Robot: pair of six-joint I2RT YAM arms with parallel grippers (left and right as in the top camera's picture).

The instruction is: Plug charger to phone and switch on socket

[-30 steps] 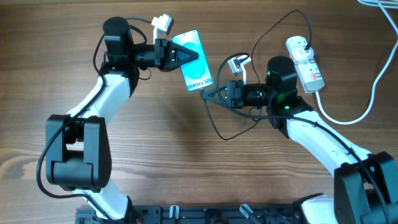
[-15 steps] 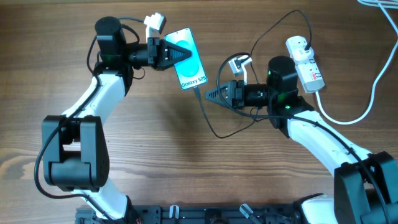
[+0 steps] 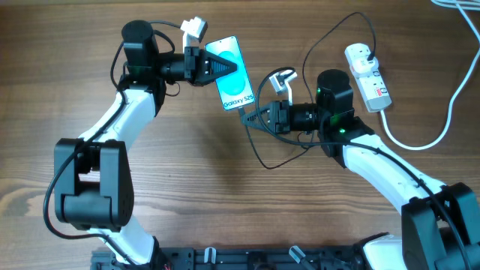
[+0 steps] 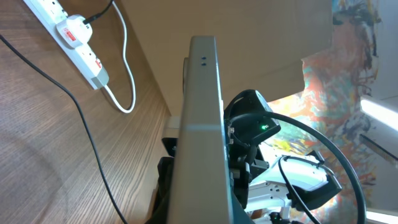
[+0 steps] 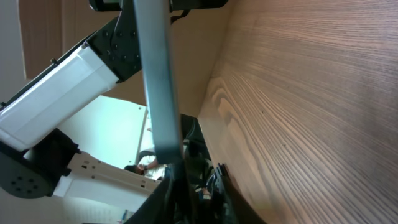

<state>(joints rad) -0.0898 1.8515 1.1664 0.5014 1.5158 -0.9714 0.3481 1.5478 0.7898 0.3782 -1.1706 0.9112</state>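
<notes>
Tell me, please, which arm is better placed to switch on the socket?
Right, probably: the socket lies beside the right arm, and the right fingers sit at the lower end of the phone. The left fingers grip the phone, farther from the socket, so they are occupied.

Couldn't make out the charger (image 3: pixel 268 166) tip overhead: buried under the right gripper (image 3: pixel 250 118) at the phone (image 3: pixel 235 84) end facing the table's near edge. Seated or not, no call; same for that gripper's hold. Lost part of the screen under the left gripper (image 3: pixel 227 67). Couldn't read the socket (image 3: pixel 367 73) switch near the far right corner, too small. Saw the thick white cord (image 3: pixel 444 124) clipped by the picture's right edge. Got the phone only edge-on in both wrist views, blurred in the right one, cropped at the bottom in the left.
</notes>
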